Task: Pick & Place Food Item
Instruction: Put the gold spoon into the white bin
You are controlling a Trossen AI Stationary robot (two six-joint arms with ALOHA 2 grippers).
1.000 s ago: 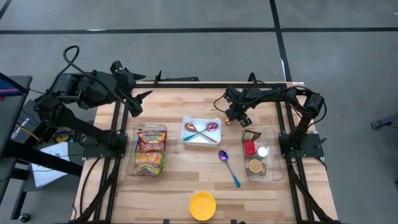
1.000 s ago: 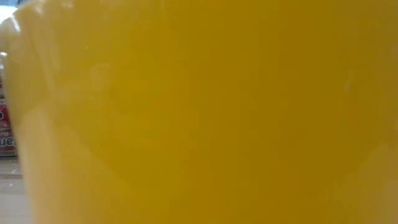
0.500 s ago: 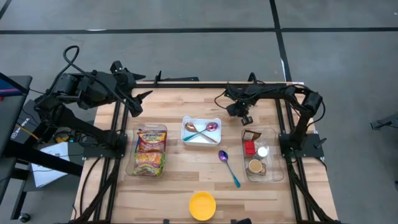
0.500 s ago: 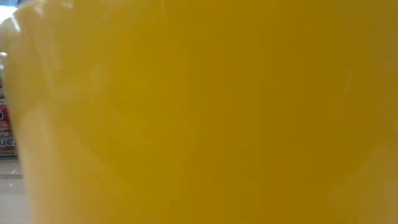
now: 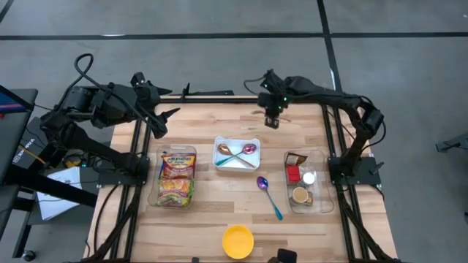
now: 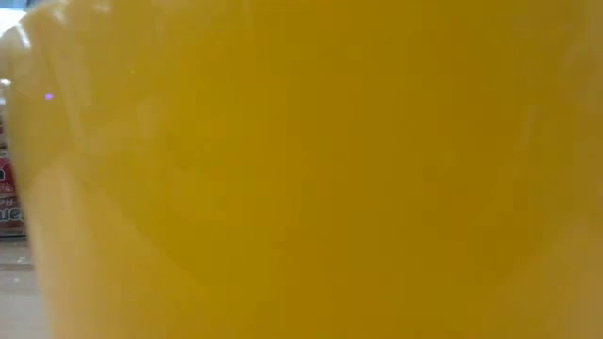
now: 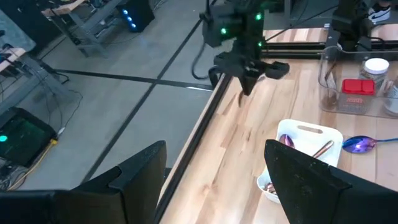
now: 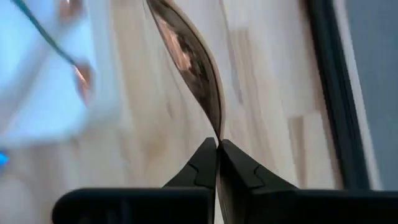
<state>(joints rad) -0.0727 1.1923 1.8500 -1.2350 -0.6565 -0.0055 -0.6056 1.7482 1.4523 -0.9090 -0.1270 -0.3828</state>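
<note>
Right pincer (image 8: 217, 146): fingers are pressing together on the thin handle of a glossy copper-coloured spoon. The spoon is running on from the fingertips, long axis roughly in line with the fingers, with its curved bowl at the far end.

Position: I am holding the right pincer (image 5: 272, 115) above the desk (image 5: 212, 219) at its 12 o'clock edge, close to the dark frame rail there. Little room is showing toward 12; the open wood is lying from 5 to 8 o'clock.

Possible set-down places, judged only: the white tray (image 5: 237, 139) is lying at about 7 o'clock from the pincer, near, with spoons already in it. The clear bin (image 5: 322, 183) is sitting at 5 o'clock, the yellow bowl (image 5: 238, 241) far off at 6 to 7. I cannot tell which is meant.

Left pincer (image 5: 162, 120): waiting at the desk's 10 o'clock corner, fingers apart, empty. The right arm is the nearer to every candidate but the noodle bin (image 5: 176, 179).

Risk: the spoon may be swinging on a fast move.
</note>
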